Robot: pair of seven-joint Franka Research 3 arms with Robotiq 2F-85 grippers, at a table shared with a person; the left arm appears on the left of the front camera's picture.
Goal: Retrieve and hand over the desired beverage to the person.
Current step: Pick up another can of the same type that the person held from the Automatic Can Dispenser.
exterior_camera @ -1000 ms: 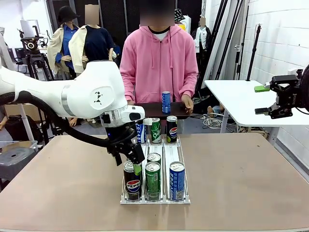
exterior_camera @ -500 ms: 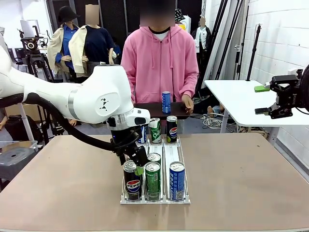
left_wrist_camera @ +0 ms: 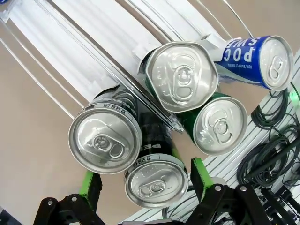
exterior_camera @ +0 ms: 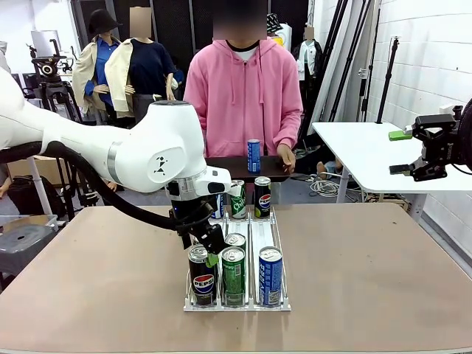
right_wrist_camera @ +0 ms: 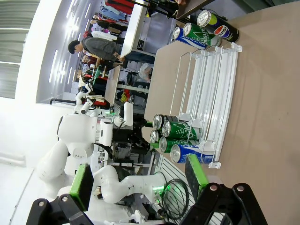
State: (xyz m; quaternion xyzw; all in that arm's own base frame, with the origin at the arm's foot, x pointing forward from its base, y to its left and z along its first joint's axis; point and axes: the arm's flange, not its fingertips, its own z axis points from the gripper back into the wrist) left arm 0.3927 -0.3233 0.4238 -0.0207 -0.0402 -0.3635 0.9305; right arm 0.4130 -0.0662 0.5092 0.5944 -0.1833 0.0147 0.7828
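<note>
A clear rack [exterior_camera: 251, 236] holds soda cans in three lanes. At its front stand a black Pepsi can [exterior_camera: 201, 274], a green can [exterior_camera: 234, 271] and a blue can [exterior_camera: 270, 274]. My left gripper [exterior_camera: 209, 247] hangs open just above the black Pepsi can [left_wrist_camera: 156, 183], whose top lies between the green-padded fingers [left_wrist_camera: 91, 180]. A second black can [left_wrist_camera: 105, 139] and two green cans [left_wrist_camera: 181, 75] stand close by. The person [exterior_camera: 243, 88] in a pink hooded top stands at the far side. My right gripper [exterior_camera: 424, 151] is raised at the far right, open and empty [right_wrist_camera: 140, 180].
Three more cans [exterior_camera: 237, 199] stand at the rack's back end. Another blue can [exterior_camera: 254, 155] sits on a dark tray [exterior_camera: 228, 168] in front of the person. A white side table [exterior_camera: 369, 151] stands at the right. Bare tabletop [exterior_camera: 369, 273] lies on both sides of the rack.
My left gripper has shifted a little right and lower, closing in over the front black Pepsi can. The right arm and the person have stayed put.
</note>
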